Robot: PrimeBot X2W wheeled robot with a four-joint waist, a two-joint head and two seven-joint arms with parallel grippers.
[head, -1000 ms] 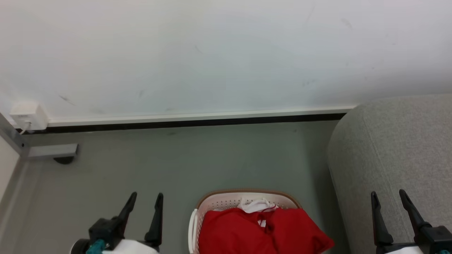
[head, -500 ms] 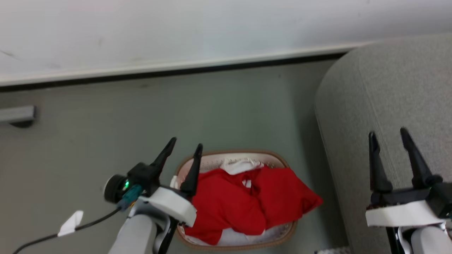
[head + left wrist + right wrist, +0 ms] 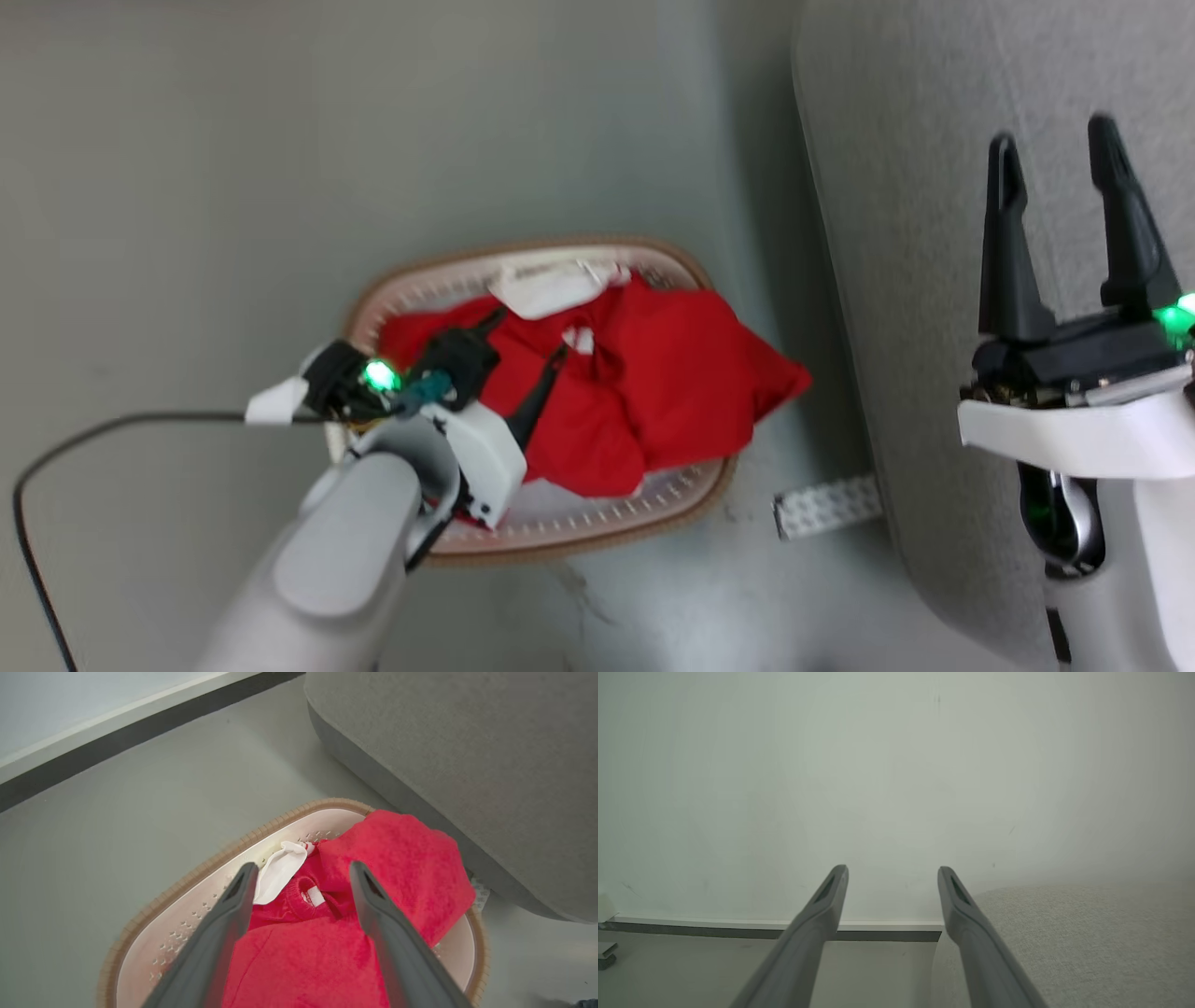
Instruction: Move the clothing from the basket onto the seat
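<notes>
The left gripper point(image 3: 528, 338) is hanging over the near half of the white perforated plastic laundry basket with the brown rim point(image 3: 569, 547). Its two long dark fingers point(image 3: 217, 933) are standing wide apart, with nothing between them. Whether the tips are touching fabric cannot be confirmed. The basket is sitting on the grey floor point(image 3: 187, 187).

The bright red soft garment with white trim point(image 3: 653, 392) is lying heaped in the basket, one corner draping over the rim on the sofa side.

Judgement: the step in hand is the descent to grasp.
- The gripper should be straddling the thick bunched fold around the small white tag point(image 3: 316, 897) and closing fully. A single thin layer is likely to slip.
- The lift should be going straight up until the draped corner is clearing the rim. Otherwise the light basket may be dragging along.

The right gripper point(image 3: 1052, 140), likewise spread and empty, is idling above the large grey upholstered sofa point(image 3: 915, 121), which is standing just beside the basket.
</notes>
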